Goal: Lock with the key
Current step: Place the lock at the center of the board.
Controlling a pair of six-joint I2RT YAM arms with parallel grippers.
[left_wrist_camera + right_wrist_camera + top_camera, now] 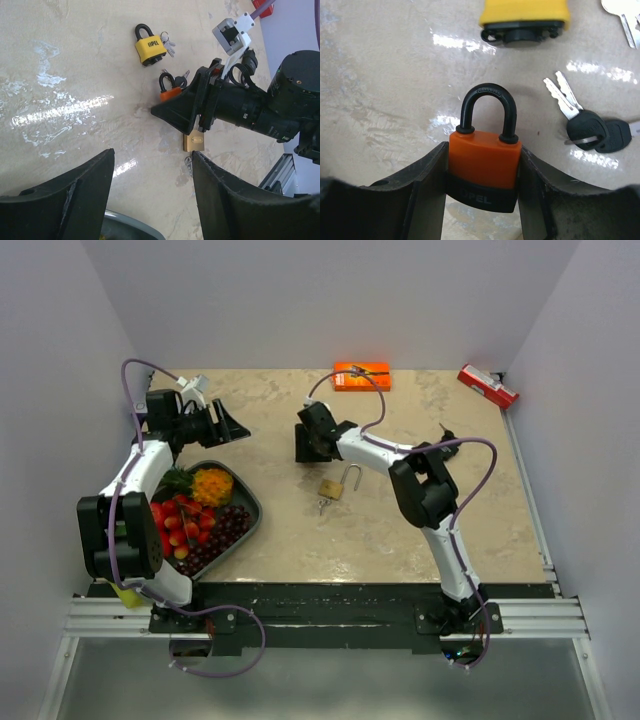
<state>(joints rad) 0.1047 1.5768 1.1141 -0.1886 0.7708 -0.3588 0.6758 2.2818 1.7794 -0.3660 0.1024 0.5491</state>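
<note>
An orange padlock [485, 167] with a black shackle lies on the table, both shackle legs seated in its body. My right gripper [483, 150] is shut on it, fingers pressing its two sides. In the top view that gripper [308, 447] hides the lock. A pair of black-headed keys [592, 132] lies just right of the lock, untouched. My left gripper [152, 200] is open and holds nothing; it hovers at the table's left [232, 428], looking at the right gripper [186, 107] and the orange padlock [170, 93].
A yellow padlock [150, 47] with keys lies beyond the orange one. A brass padlock [336, 487] with its key [322, 506] lies nearer the front. A grey fruit tray [252, 502] stands at the left. An orange box [362, 375] and a red object [487, 386] lie at the back.
</note>
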